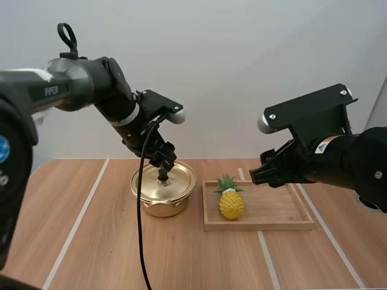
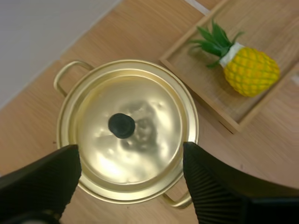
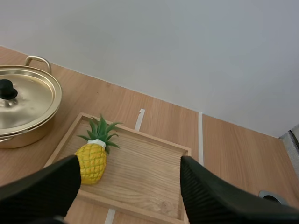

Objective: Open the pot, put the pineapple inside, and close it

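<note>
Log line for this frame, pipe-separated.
left gripper open over lid knob | lid on pot | pineapple in tray, end nearest pot | right gripper open above tray

A robot test lab: plain grey wall (image 1: 242,54), tape-lined wooden table (image 1: 181,260), toy-like pineapple (image 1: 231,203) on a tray (image 1: 278,208).

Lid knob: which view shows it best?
The left wrist view: it looks straight down on the whole black knob, past the open left claw. The high view has it under that claw; the right wrist view shows it sideways.

Narrow gap between pot (image 1: 158,208) and tray (image 1: 260,226)
</note>
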Tool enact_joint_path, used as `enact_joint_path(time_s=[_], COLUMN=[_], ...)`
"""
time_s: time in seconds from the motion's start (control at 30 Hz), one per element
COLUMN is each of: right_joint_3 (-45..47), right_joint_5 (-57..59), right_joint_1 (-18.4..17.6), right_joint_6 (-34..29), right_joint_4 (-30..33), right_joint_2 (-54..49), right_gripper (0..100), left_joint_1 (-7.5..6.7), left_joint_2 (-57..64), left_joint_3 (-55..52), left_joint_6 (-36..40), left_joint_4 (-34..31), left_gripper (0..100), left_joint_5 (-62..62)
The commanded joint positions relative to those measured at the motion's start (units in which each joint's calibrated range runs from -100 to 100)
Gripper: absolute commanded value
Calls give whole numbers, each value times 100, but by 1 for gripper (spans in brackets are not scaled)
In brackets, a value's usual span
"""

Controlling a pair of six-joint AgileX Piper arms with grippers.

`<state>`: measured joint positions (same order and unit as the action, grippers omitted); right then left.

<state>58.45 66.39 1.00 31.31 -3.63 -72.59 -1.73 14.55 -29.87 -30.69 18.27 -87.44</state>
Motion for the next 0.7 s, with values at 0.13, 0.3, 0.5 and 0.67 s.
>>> enact_joint_path(time_s=[0.13, 0.3, 0.5, 0.67], right_joint_3=[-60, -60, -60, -60], right_joint_5=[-29, -29, -29, -29], right_joint_1=[29, 38, 174, 183], right_joint_6=[37, 35, 35, 35], right_joint_4=[-30, 33, 11, -52], right_joint_2=[-30, -30, -30, -30], right_gripper=[100, 100, 100, 100], left_joint_1=[-22, -22, -22, -22], left_joint_2=[-830, -1250, -1758, -1961], left_joint_3=[1022, 1102, 1102, 1102], left_joint_6=[-20, -10, -20, -27], left_joint_4=[290, 218, 160, -105], left_gripper=[100, 100, 100, 100], left_joint_5=[-1256, -1100, -255, 27])
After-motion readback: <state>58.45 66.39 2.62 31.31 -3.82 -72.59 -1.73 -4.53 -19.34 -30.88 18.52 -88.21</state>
